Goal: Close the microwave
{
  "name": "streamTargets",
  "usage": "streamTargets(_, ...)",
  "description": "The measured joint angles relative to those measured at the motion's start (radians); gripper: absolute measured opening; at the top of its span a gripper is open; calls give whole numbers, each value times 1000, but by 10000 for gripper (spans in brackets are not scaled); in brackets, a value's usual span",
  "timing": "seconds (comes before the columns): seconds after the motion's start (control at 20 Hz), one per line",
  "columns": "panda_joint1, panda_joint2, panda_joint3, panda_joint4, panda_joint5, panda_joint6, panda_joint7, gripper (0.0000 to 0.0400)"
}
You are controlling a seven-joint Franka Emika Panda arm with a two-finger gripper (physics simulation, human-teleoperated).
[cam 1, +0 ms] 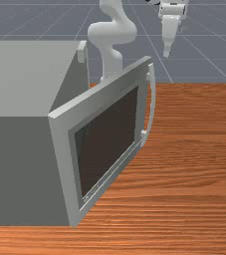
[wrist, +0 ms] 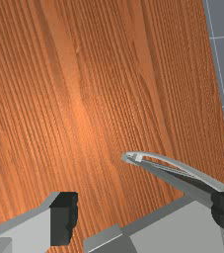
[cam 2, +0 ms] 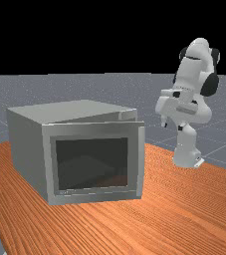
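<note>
Table (cam 2: 184,214) of orange-brown wood under everything. Microwave (cam 1: 15,169), a grey box, sits on it at the front view's left; looks heavy and rigid, probably won't shift under a modest push. Door (cam 1: 62,149) stands part open, angled out from the box: a stiff slab that should turn lightly on its hinge, no squeezing needed. Window (cam 1: 109,142), dark, perhaps glassy and slick; better spared. Handle (cam 1: 153,104), a thin bow along the free edge, likely hard and smooth. Best contact: outer face beside that handle, far from the hinge, where leverage is greatest; steady push toward the box. Gripper (cam 1: 167,52) hangs apart from the door, fingers (wrist: 64,217) spread wide, nothing held.
</note>
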Motion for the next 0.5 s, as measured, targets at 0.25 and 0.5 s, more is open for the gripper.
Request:
streamTargets(0.25, 44, 195, 86, 209, -66, -31, 110, 400)
streamTargets(0.5, 23, 515, 60, 629, -81, -237, -11, 400)
